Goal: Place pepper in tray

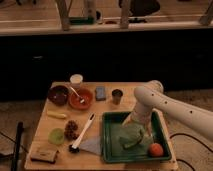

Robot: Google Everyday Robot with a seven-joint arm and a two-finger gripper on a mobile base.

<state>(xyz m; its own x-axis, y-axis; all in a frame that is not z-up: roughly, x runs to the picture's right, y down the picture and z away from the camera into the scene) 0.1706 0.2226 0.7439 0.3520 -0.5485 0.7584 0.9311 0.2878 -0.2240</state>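
Camera view puts the gripper [141, 128] low inside the tray [112, 125], grip unreadable, green pepper-like lump [127, 141] just beneath: release only once it rests, then rise straight.

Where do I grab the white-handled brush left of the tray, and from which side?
Mid-handle of the brush, from straight above, closing across its width: it lies flat and diagonal, with a slim handle. The gripper is down in the tray, so lift over the rim first.

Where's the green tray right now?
In the camera view, the tray fills the right half of the table, just right of the brush, with the gripper hanging over its middle.
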